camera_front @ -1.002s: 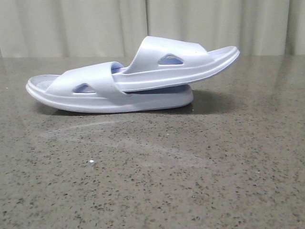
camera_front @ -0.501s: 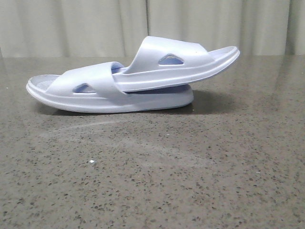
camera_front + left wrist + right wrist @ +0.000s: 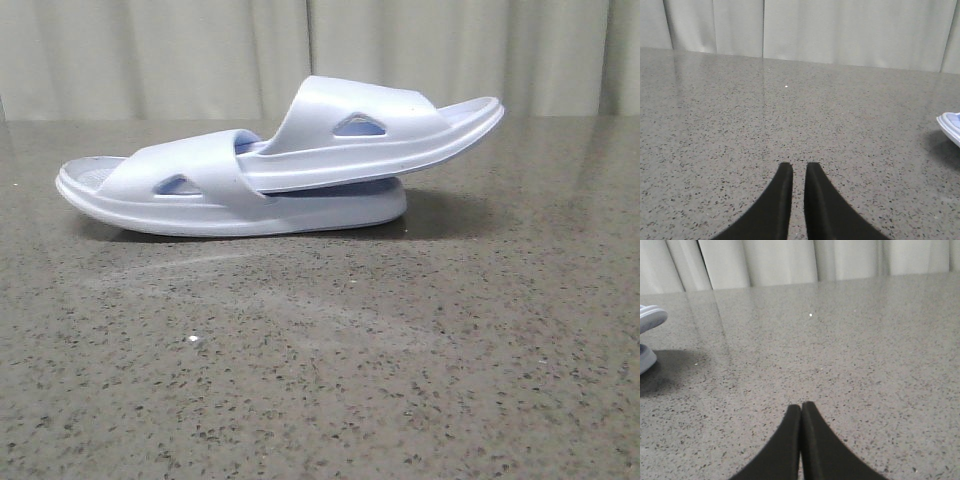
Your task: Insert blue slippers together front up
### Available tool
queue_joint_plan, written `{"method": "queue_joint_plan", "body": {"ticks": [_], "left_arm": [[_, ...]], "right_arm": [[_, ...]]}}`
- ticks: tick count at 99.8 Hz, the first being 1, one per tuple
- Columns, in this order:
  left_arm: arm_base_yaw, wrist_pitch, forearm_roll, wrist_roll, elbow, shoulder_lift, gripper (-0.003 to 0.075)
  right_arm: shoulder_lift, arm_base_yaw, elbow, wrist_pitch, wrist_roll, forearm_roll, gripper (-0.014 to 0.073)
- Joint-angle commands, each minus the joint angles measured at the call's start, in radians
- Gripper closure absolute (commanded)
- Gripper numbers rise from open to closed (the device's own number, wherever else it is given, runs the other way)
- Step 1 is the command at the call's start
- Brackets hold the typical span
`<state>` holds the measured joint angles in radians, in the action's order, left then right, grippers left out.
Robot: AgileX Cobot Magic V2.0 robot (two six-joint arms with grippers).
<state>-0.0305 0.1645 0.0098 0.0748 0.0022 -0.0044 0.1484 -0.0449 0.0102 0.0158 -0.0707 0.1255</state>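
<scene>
Nothing moved; both end effectors [image 3: 794, 170] [image 3: 801, 410] closed, empty.

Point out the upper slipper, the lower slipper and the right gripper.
upper slipper [image 3: 340, 115]: front view, on its strap.
lower slipper [image 3: 185, 160]: front view, on its strap.
right gripper [image 3: 801, 406]: right wrist view, between its fingertips.
</scene>
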Motion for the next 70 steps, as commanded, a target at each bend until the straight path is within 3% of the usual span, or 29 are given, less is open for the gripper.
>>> {"method": "queue_joint_plan", "body": {"ticks": [1, 29, 70], "left_arm": [[-0.002, -0.074, -0.01, 0.0, 0.009, -0.029, 0.0705], [-0.002, -0.076, -0.01, 0.0, 0.009, -0.029, 0.0705], [-0.002, -0.079, -0.01, 0.0, 0.009, -0.029, 0.0705]], "right_arm": [[-0.074, 0.0, 0.022, -0.094, 0.001, -0.038, 0.0673], [-0.18, 0.004, 0.021, 0.077, 0.001, -0.08, 0.0673], [-0.18, 0.004, 0.021, 0.11, 0.001, -0.085, 0.0673]]}}
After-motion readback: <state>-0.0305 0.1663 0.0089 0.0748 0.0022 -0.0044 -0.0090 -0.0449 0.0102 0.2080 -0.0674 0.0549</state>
